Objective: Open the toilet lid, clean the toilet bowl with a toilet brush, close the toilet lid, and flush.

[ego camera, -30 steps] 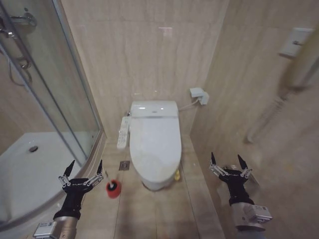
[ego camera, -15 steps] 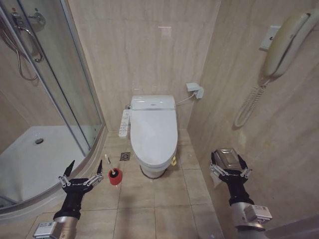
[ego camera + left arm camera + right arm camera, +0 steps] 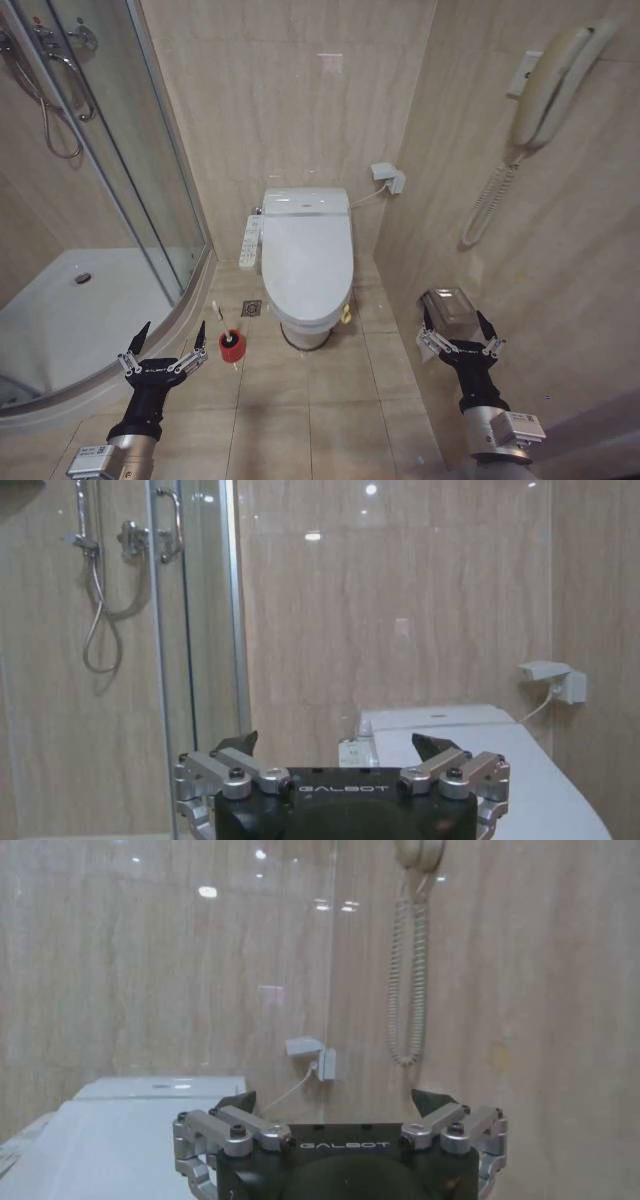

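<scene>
While both arms hang low at the near edge of the head view, neither touches anything. The left gripper [image 3: 162, 345] is raised over the floor tiles beside the curved shower tray [image 3: 60, 320], its two fingers spread wide and holding nothing. The right gripper [image 3: 457, 331] stands on the opposite side, close to the right-hand wall, also spread wide and empty; a metal paper holder [image 3: 450, 306] on that wall sits just behind its fingertips. The wrist views confirm both sets of fingers parted, with only wall and toilet beyond them.

Just past the left gripper, the toilet brush [image 3: 232, 345] stands in its red cup on the floor, close to the tray's rim and to the left of the toilet's foot. Its thin white handle [image 3: 216, 310] leans away from the cup toward the shower side and the far wall, the bristle end down in the holder. A small floor drain [image 3: 251, 308] lies between the brush and the toilet.

Farther on, the toilet lid [image 3: 306, 262] is shut flat over the toilet bowl, which is covered from sight. The lid's long axis runs from the near rounded front back to the hinge end at the rear wall. A control panel [image 3: 250, 243] is attached along the left flank of the toilet. A wall telephone [image 3: 545, 82] with a coiled cord hangs high on the right wall
</scene>
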Controlling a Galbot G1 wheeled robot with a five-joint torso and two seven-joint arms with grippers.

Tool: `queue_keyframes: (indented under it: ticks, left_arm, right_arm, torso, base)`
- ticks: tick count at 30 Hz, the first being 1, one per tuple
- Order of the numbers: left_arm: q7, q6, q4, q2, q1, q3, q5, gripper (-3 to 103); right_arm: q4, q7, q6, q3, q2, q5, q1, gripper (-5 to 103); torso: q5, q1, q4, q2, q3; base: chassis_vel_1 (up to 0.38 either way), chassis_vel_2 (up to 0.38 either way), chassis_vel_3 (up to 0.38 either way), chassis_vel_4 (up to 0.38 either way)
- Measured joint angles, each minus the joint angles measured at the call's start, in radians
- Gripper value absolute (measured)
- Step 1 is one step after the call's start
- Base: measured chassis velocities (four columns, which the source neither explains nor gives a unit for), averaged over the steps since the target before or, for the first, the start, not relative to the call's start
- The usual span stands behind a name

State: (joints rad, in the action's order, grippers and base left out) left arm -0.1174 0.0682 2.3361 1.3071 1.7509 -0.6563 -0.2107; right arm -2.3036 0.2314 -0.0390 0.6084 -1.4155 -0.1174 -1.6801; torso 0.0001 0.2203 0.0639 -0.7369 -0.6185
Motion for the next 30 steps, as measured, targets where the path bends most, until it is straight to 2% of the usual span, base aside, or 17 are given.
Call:
queue_keyframes:
  ticks: [8,30]
  left_arm:
    - [0.0,0.0,0.0,0.0,0.0,0.0,0.0,100]
    - [0.0,0.0,0.0,0.0,0.0,0.0,0.0,100]
  right_arm:
    - [0.0,0.0,0.0,0.0,0.0,0.0,0.0,100]
    - [0.0,0.0,0.0,0.0,0.0,0.0,0.0,100]
  torso:
    - [-0.0002,0.0,0.0001,0.0,0.0]
    - [-0.0001,0.0,0.0,0.0,0.0]
  base:
    - [0.15,-0.137,-0.137,0.12]
    - [-0.007,0.005,0.008,-0.008]
